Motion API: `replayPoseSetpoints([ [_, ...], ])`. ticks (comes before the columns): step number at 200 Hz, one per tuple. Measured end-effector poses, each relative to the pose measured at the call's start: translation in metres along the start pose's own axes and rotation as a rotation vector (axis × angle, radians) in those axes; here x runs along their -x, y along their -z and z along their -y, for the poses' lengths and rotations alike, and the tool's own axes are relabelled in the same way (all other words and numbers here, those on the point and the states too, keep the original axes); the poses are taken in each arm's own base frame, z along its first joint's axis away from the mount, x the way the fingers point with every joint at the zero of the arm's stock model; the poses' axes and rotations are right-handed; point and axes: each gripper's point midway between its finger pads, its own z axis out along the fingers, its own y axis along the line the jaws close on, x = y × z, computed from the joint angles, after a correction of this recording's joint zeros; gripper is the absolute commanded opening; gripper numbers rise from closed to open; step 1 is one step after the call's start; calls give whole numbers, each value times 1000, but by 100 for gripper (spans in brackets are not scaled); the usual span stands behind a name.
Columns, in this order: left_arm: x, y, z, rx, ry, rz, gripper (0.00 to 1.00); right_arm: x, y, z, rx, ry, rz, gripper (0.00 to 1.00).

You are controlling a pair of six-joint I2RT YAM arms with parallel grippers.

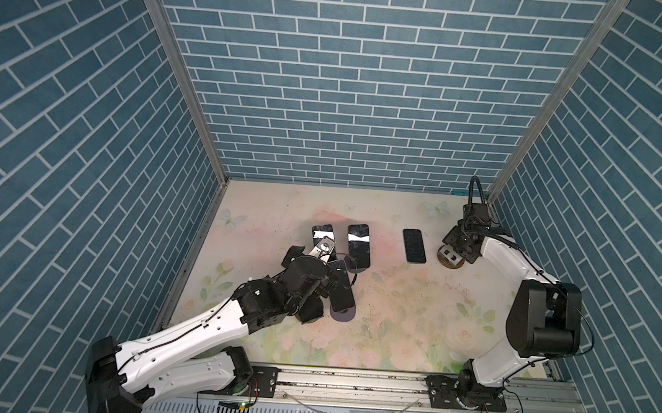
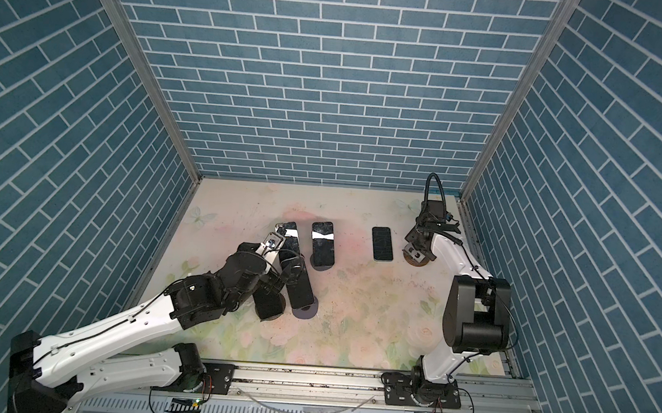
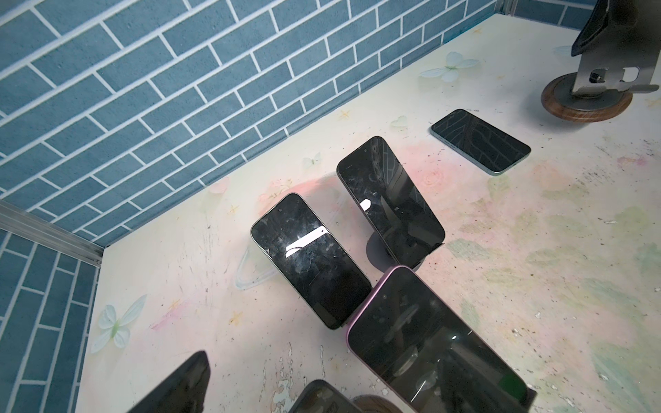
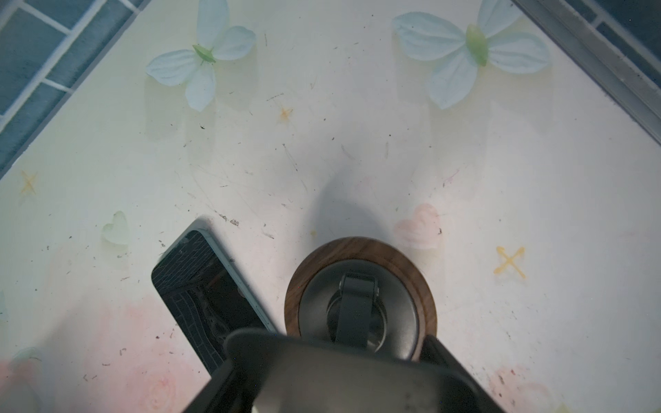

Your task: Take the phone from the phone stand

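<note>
— So where's the phone [image 1: 414, 246]?
— Flat on the tabletop [image 1: 393, 323], screen up, in the back half toward the right edge. It's off the stand [image 4: 357, 246], which sits just beside it, nearer that edge.
— And the right gripper [image 1: 458, 250]?
— Over the stand, with its fingers [image 4: 214, 389] closed on either side of the plate [image 4: 322, 382].
— Left gripper [image 1: 310, 252]?
— Jaws spread wide, nothing in them. It's over the left half of the tabletop, above four other phones [image 3: 311, 261], each propped up at a slant. Two stand side by side toward the back. A pink phone [image 3: 429, 339] and one more are nearer the front edge.
— Does it touch any of them?
— Can't tell. The arm hides that spot in both top views.
</note>
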Motion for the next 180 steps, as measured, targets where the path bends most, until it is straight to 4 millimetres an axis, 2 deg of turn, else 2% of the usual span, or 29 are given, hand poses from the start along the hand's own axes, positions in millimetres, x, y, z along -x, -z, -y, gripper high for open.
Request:
replayPoseSetpoints([
  [116, 0, 0, 0, 0, 7, -1, 100, -21, -27, 12, -46, 7, -69, 67],
  [180, -2, 0, 0, 0, 8, -6, 100, -24, -30, 13, -45, 6, -75, 72],
])
